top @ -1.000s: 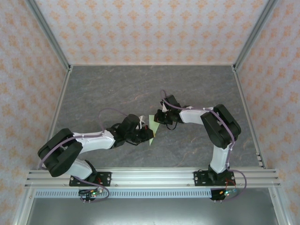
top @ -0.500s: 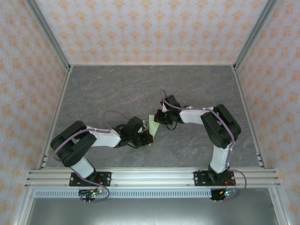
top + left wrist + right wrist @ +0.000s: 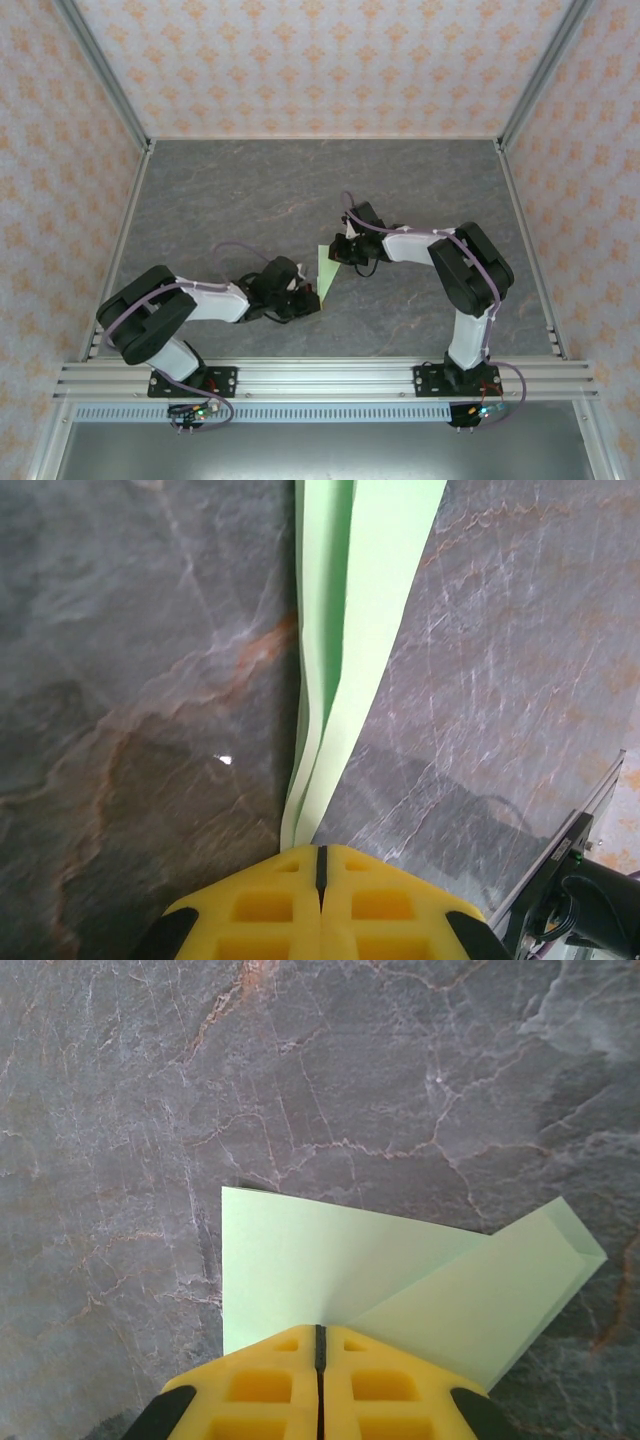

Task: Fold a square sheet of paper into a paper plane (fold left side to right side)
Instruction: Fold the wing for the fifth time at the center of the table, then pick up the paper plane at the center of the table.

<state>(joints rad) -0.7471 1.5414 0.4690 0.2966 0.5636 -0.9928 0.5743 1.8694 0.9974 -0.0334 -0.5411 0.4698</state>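
The left gripper (image 3: 311, 296) has its jaws shut, their tips at the narrow end of the folded green paper (image 3: 325, 270). The right gripper (image 3: 338, 252) has its jaws shut and pressed down on top of the wider end. The paper stretches between them over the grey surface (image 3: 250, 190).

No legible text, label, brand or number anywhere; wallpaper (image 3: 320, 60) marks apparently just a repeated orange ornament.
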